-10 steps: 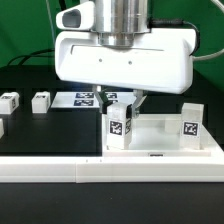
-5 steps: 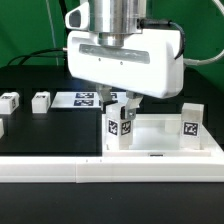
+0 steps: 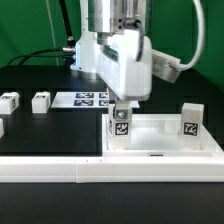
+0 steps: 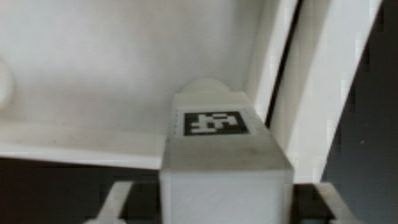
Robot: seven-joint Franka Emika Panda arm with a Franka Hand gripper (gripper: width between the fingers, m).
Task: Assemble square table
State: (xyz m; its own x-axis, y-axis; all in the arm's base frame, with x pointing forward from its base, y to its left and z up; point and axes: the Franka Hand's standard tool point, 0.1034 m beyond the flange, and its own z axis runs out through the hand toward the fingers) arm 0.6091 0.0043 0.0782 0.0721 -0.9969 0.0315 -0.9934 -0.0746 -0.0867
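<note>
The square table's white slab (image 3: 160,133) lies upside down on the black mat at the exterior view's right. A white tagged leg (image 3: 120,126) stands upright at the slab's near corner on the exterior view's left. My gripper (image 3: 121,108) comes down on this leg from above and is shut on it. In the wrist view the leg (image 4: 219,150) fills the middle, its tag facing the camera, with one finger (image 4: 121,198) on each side of it and the slab's raised rim (image 4: 317,90) beside it. Another leg (image 3: 190,122) stands at the slab's other near corner.
Two loose legs (image 3: 10,101) (image 3: 40,100) lie on the mat at the exterior view's left, and a third (image 3: 2,127) shows at the edge. The marker board (image 3: 88,98) lies behind the gripper. A long white rail (image 3: 110,172) borders the mat in front.
The gripper has turned about its upright axis while staying over the corner leg; its broad face showed before, its narrow side now. The slab and the other legs have not moved.
</note>
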